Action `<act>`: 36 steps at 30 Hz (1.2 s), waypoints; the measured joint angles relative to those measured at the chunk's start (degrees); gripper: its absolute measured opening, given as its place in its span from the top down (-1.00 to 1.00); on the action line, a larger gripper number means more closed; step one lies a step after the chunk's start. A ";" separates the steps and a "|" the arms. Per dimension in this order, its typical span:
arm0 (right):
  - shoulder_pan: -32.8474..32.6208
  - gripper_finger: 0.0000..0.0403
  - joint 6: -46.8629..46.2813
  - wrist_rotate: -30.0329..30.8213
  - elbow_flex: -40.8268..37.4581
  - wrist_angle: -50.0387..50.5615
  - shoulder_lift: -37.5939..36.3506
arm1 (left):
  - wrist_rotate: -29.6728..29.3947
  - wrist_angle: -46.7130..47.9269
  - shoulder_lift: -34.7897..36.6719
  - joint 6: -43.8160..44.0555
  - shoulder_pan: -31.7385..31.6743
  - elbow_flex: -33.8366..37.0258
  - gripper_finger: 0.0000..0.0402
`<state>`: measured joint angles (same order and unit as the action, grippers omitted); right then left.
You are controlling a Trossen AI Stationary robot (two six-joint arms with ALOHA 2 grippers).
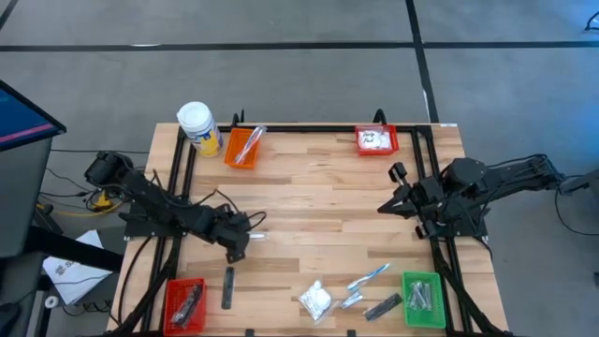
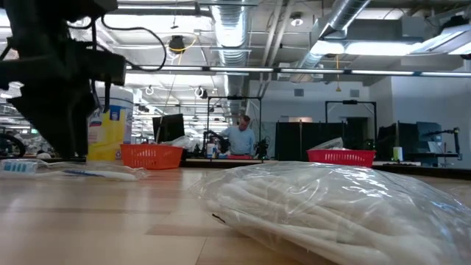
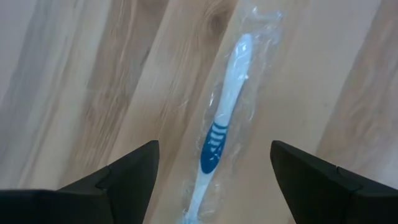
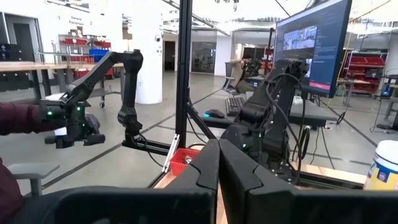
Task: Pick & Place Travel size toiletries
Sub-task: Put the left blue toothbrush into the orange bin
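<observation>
So, left gripper [image 1: 245,236] hovering low over the light wooden slatted table [image 1: 309,201], jaws spread wide with nothing in them. Straight below in the left wrist view, a slim white-and-blue toothbrush in a clear plastic wrapper [image 3: 221,134] flat on the wood, lined up in the gap between the two dark fingers [image 3: 127,171] and not touched by either.

Right gripper [image 1: 386,208] parked at the right side of the table, jaws pressed fully together and holding nothing.

Rest of the toiletries mostly along the near edge: puffy white plastic packet [image 1: 315,299], another wrapped white-blue toothbrush [image 1: 368,276] just beside it, small silvery sachet [image 1: 351,300] between the two, flat dark grey bar [image 1: 383,305] near the green bin [image 1: 423,300]. One more dark grey bar [image 1: 227,286] lying right of the red bin [image 1: 184,305]. Red bin with dark items in it, green bin with greyish ones, can't tell exactly which.

Orange bin [image 1: 243,147] at the far edge with something slim and pale inside, next to the white-capped yellow jar [image 1: 199,128]. Second red bin [image 1: 376,140] at the far right with white stuff in it.

Person in the background [image 2: 239,137] of the low view, well behind the table.
</observation>
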<state>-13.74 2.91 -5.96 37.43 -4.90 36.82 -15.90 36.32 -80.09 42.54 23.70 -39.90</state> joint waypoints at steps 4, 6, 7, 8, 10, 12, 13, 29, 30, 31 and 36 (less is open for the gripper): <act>0.00 1.00 0.13 0.00 0.00 0.13 0.04 | 0.09 -0.46 0.00 -0.02 0.00 1.95 -0.49; 0.00 1.00 0.14 0.00 0.00 0.14 0.04 | 0.02 -0.90 -0.02 -0.04 0.00 2.71 -0.49; 0.00 1.00 0.14 0.00 0.00 0.16 0.04 | -0.18 -1.27 -0.02 -0.08 0.00 3.08 -0.49; 0.00 1.00 0.18 0.00 0.00 0.16 0.04 | -0.21 -1.93 -0.02 -0.10 0.00 3.50 -0.49; -0.01 1.00 0.38 0.00 0.00 0.16 0.04 | -0.26 -3.71 -0.02 -0.14 0.00 4.54 -0.48; 0.00 1.00 0.55 0.00 0.00 0.16 0.04 | -0.28 -5.01 -0.04 -0.20 0.00 5.53 -0.46; 0.00 1.00 0.55 0.00 0.00 0.16 0.04 | -0.31 -5.21 -0.02 -0.20 0.00 6.02 -0.44; 0.00 1.00 0.66 0.00 0.00 0.19 0.04 | 0.43 -9.76 0.33 7.11 -1.05 8.90 0.77; 0.00 1.00 0.66 0.00 0.00 0.19 0.04 | 0.56 -9.76 0.51 7.47 -1.31 8.92 0.87; -0.01 1.00 0.66 0.01 0.00 0.19 0.04 | 0.66 -9.78 0.84 7.60 -1.57 8.89 0.92; 0.00 1.00 0.66 0.00 0.00 0.19 0.04 | -1.19 -11.57 3.14 7.39 -2.90 7.82 0.92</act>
<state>-13.74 3.57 -5.96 37.43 -4.71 36.86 -17.10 24.76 -76.96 49.94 20.80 -32.08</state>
